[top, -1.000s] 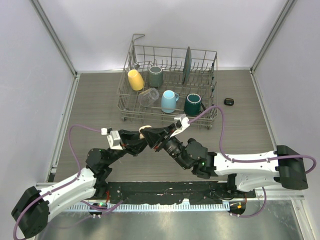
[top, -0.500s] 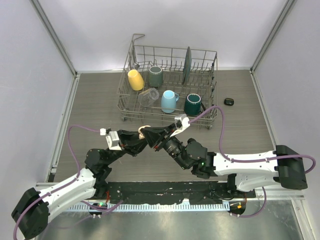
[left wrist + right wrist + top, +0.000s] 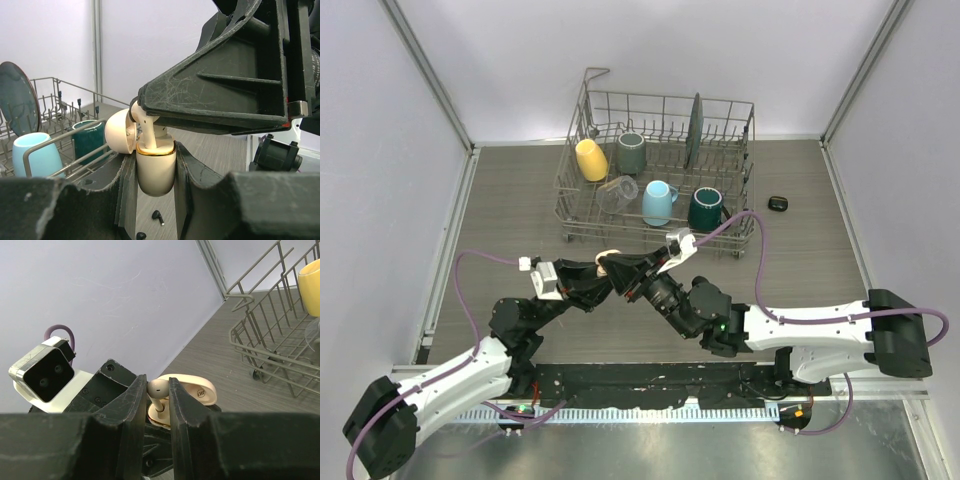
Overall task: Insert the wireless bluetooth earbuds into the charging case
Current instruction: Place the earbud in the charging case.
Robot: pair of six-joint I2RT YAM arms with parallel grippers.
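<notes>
Two grippers meet over the middle of the table (image 3: 500,200), just near of the dish rack (image 3: 570,215). Of these, the left gripper (image 3: 155,167) is clamped on the cream charging case (image 3: 156,181), held upright with its lid hinged open. Meanwhile the right gripper (image 3: 158,390) pinches a cream-white earbud (image 3: 156,387), its stem dipping into the case's gold-rimmed mouth. Below them a black earbud (image 3: 158,216) lies on the table.

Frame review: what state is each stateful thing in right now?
charging case: lid open, held upright.
cream earbud: stem entering the charging case.
black earbuds: loose on the table.
left gripper: jaws shut on charging case.
right gripper: jaws shut on cream earbud.
</notes>
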